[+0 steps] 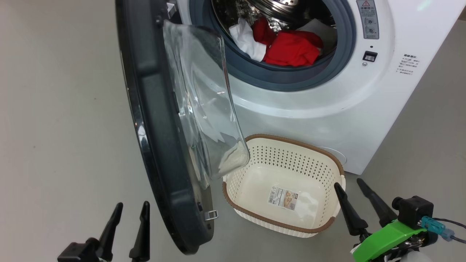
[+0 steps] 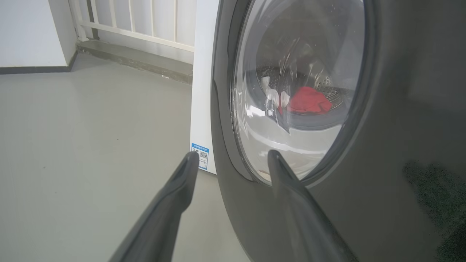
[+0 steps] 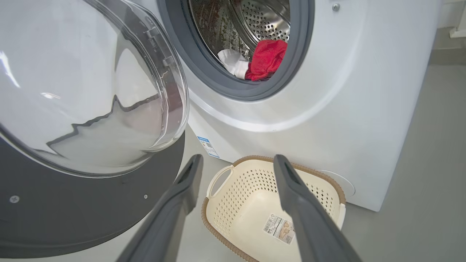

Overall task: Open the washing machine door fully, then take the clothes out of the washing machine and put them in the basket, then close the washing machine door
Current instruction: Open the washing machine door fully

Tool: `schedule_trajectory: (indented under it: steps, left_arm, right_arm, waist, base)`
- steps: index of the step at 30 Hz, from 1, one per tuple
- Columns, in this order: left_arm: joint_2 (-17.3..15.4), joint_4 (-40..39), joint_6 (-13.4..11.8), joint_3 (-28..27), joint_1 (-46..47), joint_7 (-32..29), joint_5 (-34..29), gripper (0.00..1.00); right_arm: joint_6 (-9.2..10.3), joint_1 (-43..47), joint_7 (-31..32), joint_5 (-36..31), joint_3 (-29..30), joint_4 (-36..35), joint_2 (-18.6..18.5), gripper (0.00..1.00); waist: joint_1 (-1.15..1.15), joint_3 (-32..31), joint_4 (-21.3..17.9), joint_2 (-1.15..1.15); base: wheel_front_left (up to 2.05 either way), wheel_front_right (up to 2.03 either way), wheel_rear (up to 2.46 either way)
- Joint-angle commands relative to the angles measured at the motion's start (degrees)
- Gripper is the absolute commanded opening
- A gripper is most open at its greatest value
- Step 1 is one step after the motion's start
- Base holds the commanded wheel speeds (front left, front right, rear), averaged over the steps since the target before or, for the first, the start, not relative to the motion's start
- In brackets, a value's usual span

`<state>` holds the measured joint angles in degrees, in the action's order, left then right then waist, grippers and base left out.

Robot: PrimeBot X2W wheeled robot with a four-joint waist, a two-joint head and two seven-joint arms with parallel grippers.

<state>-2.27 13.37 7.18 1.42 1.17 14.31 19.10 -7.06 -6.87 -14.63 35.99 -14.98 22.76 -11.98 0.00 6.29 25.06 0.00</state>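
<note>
Behind door (image 2: 400, 109) glass, left wrist view catches clothes (image 2: 307, 100); head view adds basket (image 1: 291, 156); left fingers (image 1: 111, 225), right fingers (image 1: 347, 211) spread, empty.

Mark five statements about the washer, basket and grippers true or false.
1. The basket holds no clothes. True.
2. The door is shut. False: it stands open.
3. The clothes lie inside the washer. True.
4. The right gripper holds a red garment. False: it is open and empty, beside the basket.
5. The left gripper is open. True.
</note>
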Motion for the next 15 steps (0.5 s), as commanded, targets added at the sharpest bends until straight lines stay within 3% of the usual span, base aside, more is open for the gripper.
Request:
schedule_trajectory:
  steps: [1,7,15]
  left_arm:
    - [-0.61,-1.24,0.3,-2.08,1.41,0.69,-0.63,1.0]
    - [-0.61,-1.27,0.3,-2.01,1.37,0.69,-0.58,1.0]
    - [-0.61,-1.15,0.31,-1.84,1.16,0.69,-0.56,1.0]
  right_arm:
    - [-0.43,0.54,-0.37,-3.8,0.77,-2.27,0.5,1.0]
    - [-0.43,3.5,-0.37,-16.55,9.1,-7.52,5.19,1.0]
    - [-0.43,6.27,-0.37,-21.94,12.24,-8.78,8.14,1.0]
  waist:
    - [0.0,-0.03,0.1,0.0]
    - [0.0,-0.16,0.56,0.0]
    - [0.0,-0.4,0.86,0.0]
  base:
    - [0.0,0.0,0.0]
    - [0.0,0.0,0.0]
    - [0.0,0.0,0.0]
